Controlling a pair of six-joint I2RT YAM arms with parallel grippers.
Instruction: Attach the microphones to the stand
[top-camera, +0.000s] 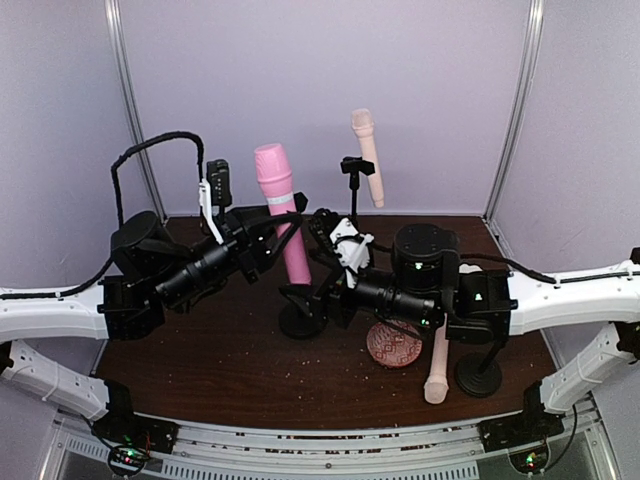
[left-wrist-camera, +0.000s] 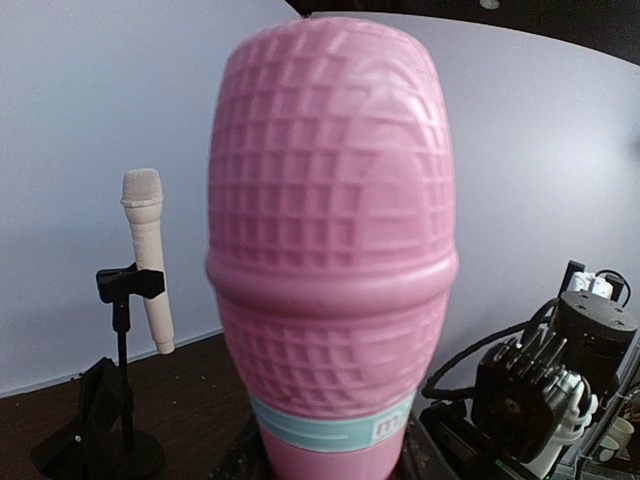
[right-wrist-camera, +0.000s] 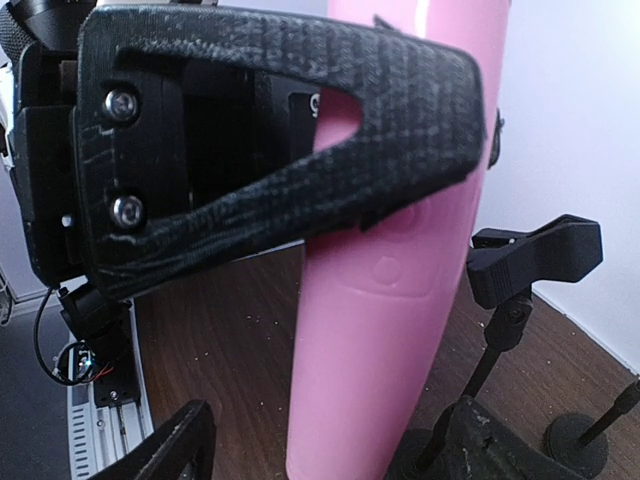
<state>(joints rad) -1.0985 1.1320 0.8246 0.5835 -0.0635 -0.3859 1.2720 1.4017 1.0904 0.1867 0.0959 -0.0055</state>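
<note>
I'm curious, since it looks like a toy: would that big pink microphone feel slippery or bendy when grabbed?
Probably stiff: the pink microphone shows no bend in the left gripper's hold. Its shaft looks smooth and glossy in the right wrist view, so it might slip. The ribbed head would likely give a better grip.

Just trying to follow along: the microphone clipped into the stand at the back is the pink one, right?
No. The one clipped into the stand at the back is a cream microphone, as the top view shows; the pink microphone is nearer, held by the left tool.
</note>
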